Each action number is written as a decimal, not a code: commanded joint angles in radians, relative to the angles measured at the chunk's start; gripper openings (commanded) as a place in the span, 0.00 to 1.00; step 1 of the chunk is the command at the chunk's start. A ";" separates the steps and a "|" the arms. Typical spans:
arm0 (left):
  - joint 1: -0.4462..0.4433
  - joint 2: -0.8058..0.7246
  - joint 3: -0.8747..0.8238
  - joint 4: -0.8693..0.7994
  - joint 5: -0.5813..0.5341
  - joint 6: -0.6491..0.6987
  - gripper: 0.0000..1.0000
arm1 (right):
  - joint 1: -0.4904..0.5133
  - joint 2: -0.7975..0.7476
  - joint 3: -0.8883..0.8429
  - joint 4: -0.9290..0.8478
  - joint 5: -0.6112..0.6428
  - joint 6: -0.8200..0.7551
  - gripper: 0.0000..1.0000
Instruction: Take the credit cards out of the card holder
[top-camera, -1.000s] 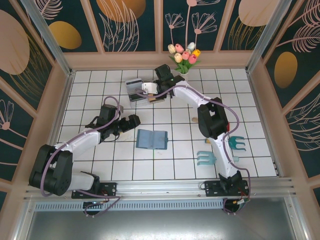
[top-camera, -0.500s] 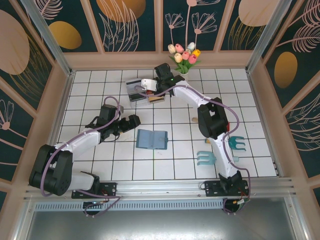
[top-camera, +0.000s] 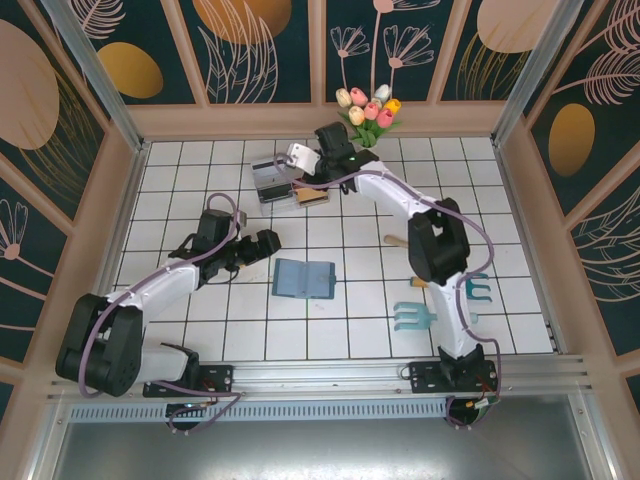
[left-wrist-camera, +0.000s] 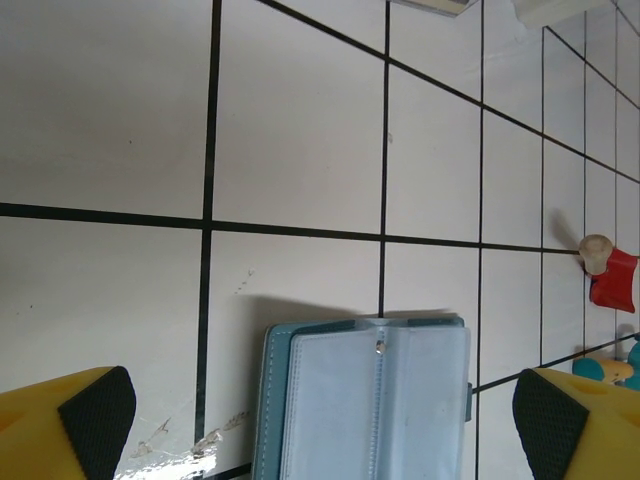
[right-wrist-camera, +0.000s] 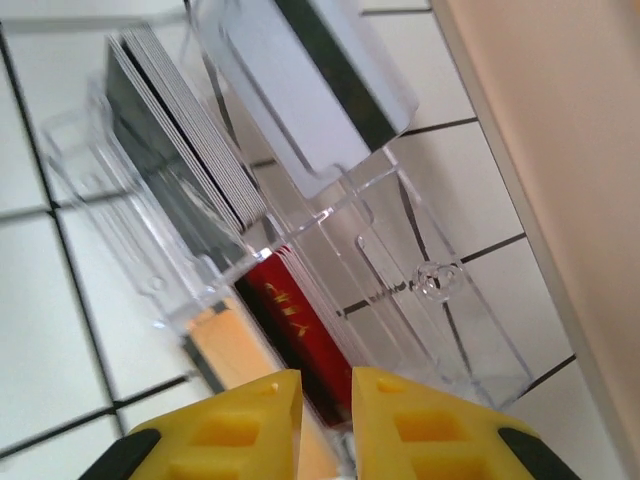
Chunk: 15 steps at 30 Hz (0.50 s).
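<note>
Flat teal-blue bifold card holder (top-camera: 303, 279) lies open on white tiled table (top-camera: 340, 330), mid-table, well apart from clear plastic multi-compartment tray (top-camera: 268, 182) at far side. Left wrist view: its clear inner sleeves look empty; any hidden pockets not checkable.

Thin plastic credit cards: grey-and-black stack (right-wrist-camera: 180, 165) stands on edge in one tray compartment. Red card (right-wrist-camera: 285, 305) and tan-gold card (right-wrist-camera: 225, 350) at tray's end, inside or under it, cannot tell.

Right gripper (right-wrist-camera: 325, 385) over tray, jaws drawn close, narrow slit between; whether anything is pinched, cannot tell. Left gripper (left-wrist-camera: 320, 425) spread wide, empty, just beside holder.

Judgement: extraction looks essentially complete. Left to do: confirm no card remains in holder
</note>
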 joint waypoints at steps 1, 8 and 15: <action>0.008 -0.034 -0.014 -0.004 -0.006 0.025 0.98 | 0.004 -0.185 -0.132 0.094 -0.114 0.245 0.22; 0.008 -0.073 -0.029 -0.020 -0.012 0.025 0.97 | 0.021 -0.502 -0.494 0.234 0.028 0.753 0.30; 0.006 -0.078 -0.039 -0.029 0.012 0.022 0.89 | 0.087 -0.695 -0.756 0.158 0.163 1.056 0.35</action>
